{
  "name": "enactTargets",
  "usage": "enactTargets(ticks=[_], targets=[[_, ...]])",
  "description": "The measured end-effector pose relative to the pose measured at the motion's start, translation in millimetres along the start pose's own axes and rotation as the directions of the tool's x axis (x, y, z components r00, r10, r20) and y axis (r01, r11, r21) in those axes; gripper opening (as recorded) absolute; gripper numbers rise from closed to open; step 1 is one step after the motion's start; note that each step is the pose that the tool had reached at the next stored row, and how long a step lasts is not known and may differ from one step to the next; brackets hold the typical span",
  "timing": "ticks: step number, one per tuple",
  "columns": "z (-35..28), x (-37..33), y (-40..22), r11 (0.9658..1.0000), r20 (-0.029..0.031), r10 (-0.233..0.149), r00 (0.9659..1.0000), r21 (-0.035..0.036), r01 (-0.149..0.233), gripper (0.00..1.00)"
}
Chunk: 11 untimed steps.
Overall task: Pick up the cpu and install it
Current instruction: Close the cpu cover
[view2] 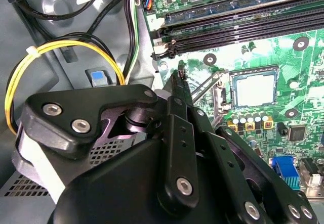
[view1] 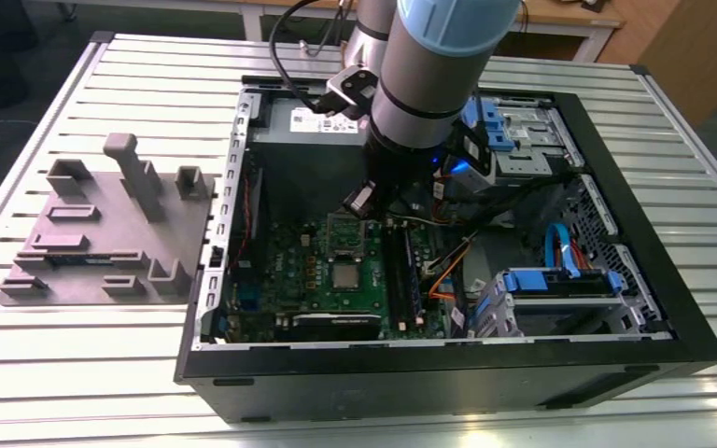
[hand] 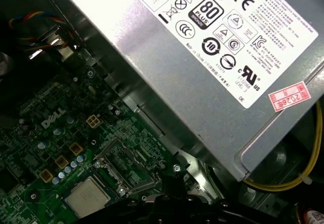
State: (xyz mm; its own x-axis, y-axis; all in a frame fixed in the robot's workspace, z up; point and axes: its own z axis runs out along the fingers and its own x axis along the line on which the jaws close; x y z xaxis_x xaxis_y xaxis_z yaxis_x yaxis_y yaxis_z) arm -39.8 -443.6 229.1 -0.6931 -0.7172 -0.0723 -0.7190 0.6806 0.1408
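I stand over a slatted metal table (view1: 72, 373), reaching down into the open computer case (view1: 657, 317) that lies on its side there. My arm (view1: 428, 84) comes in steeply from above, wrist bent so my gripper (view2: 178, 77) hangs just above the green motherboard (view1: 296, 271), close beside the grey power supply (hand: 202, 67). My fingers are pressed together with nothing between them. The cpu (view2: 254, 89) already sits flat in its socket on the board, its silver top showing in both wrist views (hand: 87, 197), with the socket's metal frame (view2: 220, 95) swung open next to it; my fingertips hover near that frame, apart from the chip. Yellow cables (view2: 66, 47) and case walls crowd one side. To the exterior view's left a grey fixture tray (view1: 97, 233) rests outside the case.
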Motion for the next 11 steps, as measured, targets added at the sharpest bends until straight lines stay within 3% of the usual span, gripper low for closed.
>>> enactTargets(ticks=[11], targets=[[-0.6,0.5,0.6,0.9994,-0.0052,-0.034,0.9994,-0.0024,0.034,0.1]])
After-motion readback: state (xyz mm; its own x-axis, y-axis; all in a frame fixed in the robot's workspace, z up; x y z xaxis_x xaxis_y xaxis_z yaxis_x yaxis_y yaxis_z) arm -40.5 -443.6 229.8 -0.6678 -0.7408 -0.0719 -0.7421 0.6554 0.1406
